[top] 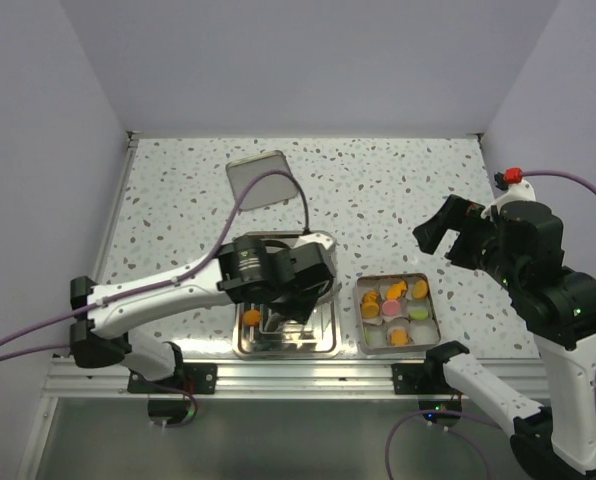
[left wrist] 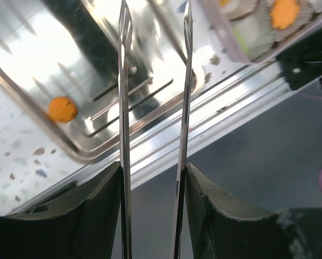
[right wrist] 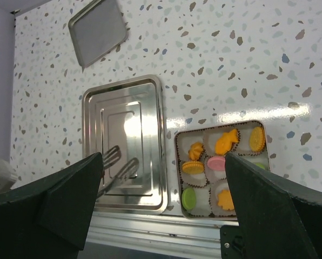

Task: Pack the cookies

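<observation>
Cookies: most of the cookies (right wrist: pixel 226 141) sit in the tin (top: pixel 358 330) at near right. They are orange, plus one pink (right wrist: pixel 217 162) and two green (right wrist: pixel 189 197).
Lone cookie: an orange lone cookie (top: pixel 251 317) lies on the tray's (top: pixel 318 335) near-left part, just left of the tines.
Left jaws: released; two thin tines (left wrist: pixel 123 108) stand parted above the tray with nothing between them.
Right jaws: released and spread wide, empty, raised just beyond the tin's far-right corner.
Top view only: shows both arms, and the left one hides much of the tray.
Left wrist only: shows the lone cookie close up and the tin's near corner with its frilled cups (left wrist: pixel 242 8).
Right wrist: shows the tray, tin and lid (right wrist: pixel 98 29) together. Its own dark finger covers the tray's near-left corner.
Edges: the tray and tin sit side by side with a narrow gap between them, both close to the rail (top: pixel 308 375) at the counter's (top: pixel 378 190) near edge.
Room: bare counter lies far of the tin. The lid is far of the tray, well apart from it.
Materials: the tray is polished steel with stepped ridges and glare. The tin and lid are dull metal with rounded corners. The counter is white and speckled. The cookies are flat, some round and some scalloped.
</observation>
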You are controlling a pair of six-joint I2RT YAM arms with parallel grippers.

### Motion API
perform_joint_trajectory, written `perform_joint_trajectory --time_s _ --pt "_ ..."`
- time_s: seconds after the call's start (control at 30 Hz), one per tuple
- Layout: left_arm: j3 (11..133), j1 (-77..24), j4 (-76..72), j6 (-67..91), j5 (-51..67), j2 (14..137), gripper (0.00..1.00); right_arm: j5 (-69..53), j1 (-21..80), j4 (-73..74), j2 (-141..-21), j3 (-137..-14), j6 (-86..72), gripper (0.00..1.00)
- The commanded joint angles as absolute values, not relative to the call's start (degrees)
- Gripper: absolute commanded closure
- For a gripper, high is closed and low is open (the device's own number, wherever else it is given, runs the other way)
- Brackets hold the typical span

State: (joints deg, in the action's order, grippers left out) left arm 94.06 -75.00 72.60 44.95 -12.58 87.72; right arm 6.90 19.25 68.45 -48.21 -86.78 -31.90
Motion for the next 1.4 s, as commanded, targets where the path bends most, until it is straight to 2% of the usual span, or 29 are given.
perform_joint_trajectory --time_s 0.0,0.23,0.37,0.5,1.37 --pt "85.7 -73.4 75.3 50.3 -14.2 78.9 0.47 6.9 19.5 65.7 -47.8 -86.4 -31.7 0.01" --pt "70.4 -73.4 75.4 56.4 -11.9 67.4 0.47 6.2 19.5 65.3 -47.6 -85.8 -31.8 0.01" --pt "66.5 -73.4 75.4 58.4 -12.3 63.4 0.47 5.7 19.5 65.0 -47.7 -85.7 -32.1 0.01" --pt "65.2 -73.4 75.5 60.2 -13.1 62.1 0.44 5.4 19.5 65.1 -47.7 -85.9 -32.1 0.01" --pt "57.0 -70.2 75.5 60.2 -13.9 58.2 0.44 4.5 19.6 65.2 -47.7 -84.7 -32.2 0.01"
